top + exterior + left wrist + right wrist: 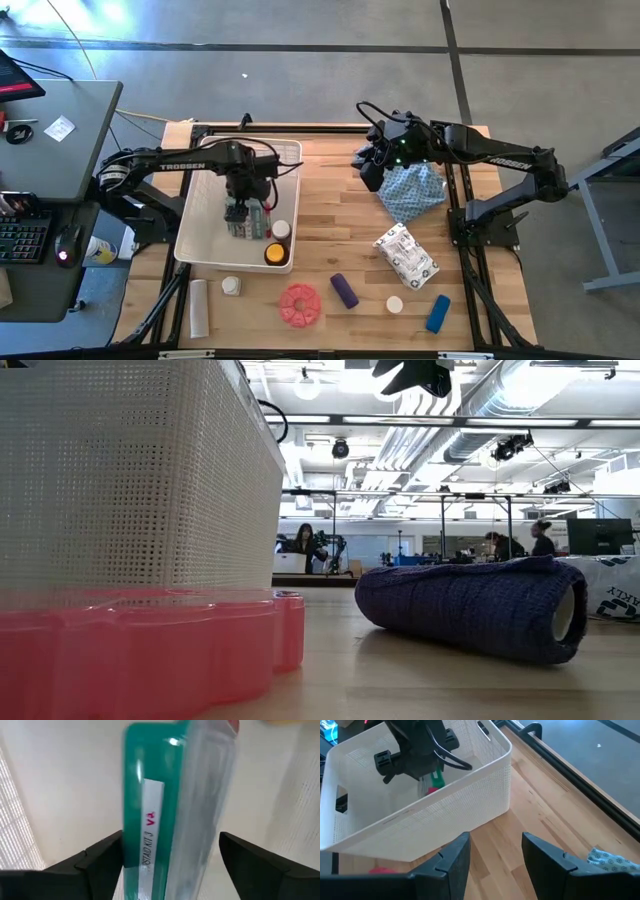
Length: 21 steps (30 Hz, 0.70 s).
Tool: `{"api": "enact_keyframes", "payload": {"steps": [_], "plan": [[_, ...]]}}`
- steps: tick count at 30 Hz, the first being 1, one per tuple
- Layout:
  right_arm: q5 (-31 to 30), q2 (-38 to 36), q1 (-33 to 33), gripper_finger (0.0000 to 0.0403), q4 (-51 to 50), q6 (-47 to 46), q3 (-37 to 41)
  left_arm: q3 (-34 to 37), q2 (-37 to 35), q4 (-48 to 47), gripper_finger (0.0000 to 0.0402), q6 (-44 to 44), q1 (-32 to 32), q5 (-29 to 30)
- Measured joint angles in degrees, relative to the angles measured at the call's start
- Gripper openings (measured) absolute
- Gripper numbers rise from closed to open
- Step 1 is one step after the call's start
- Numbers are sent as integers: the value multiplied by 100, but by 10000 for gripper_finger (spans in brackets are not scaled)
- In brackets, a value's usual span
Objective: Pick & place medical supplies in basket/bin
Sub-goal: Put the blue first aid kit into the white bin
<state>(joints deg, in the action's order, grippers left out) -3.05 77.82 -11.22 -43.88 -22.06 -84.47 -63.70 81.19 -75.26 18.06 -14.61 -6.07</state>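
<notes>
Now, item in hand: a thick green-and-clear plastic first-aid packet (165,810) with a white printed label stands between the fingers of the left gripper (238,215), low inside the white slotted plastic bin (205,175).
Left gripper state: fingers spread, a visible gap on one side of the packet, so it seems released rather than pinched.
Handling: judged light, thick and fairly firm with a slick film face; best taken across its flat sides near one end, gently, since it could slide.
Already in the bin: an amber yellow-capped bottle (274,253) and a white-capped jar (281,229) at about 4 o'clock from the left gripper.
Still on the wooden table (330,190): a white printed packet (406,255), a purple cylinder (344,290), a blue cylinder (438,313), a red disc (300,305), a small white jar (231,286) and a white tube (199,307), all toward 6 o'clock of the table.
Obstacles: the bin's tall walls hem in the left arm; any exit is straight up.
Right gripper (372,160): hovers at 12 o'clock over the table just beside a blue patterned cloth (412,192), fingers parted, holding nothing.
</notes>
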Motion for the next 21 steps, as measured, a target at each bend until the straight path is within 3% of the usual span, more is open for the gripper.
{"api": "enact_keyframes", "payload": {"steps": [10,21], "plan": [[0,0,0,169,-1,2,0,-2,111,376,269,-44,0,-781],[0,0,0,169,-1,2,0,-2,135,533,287,82,0,-835]]}}
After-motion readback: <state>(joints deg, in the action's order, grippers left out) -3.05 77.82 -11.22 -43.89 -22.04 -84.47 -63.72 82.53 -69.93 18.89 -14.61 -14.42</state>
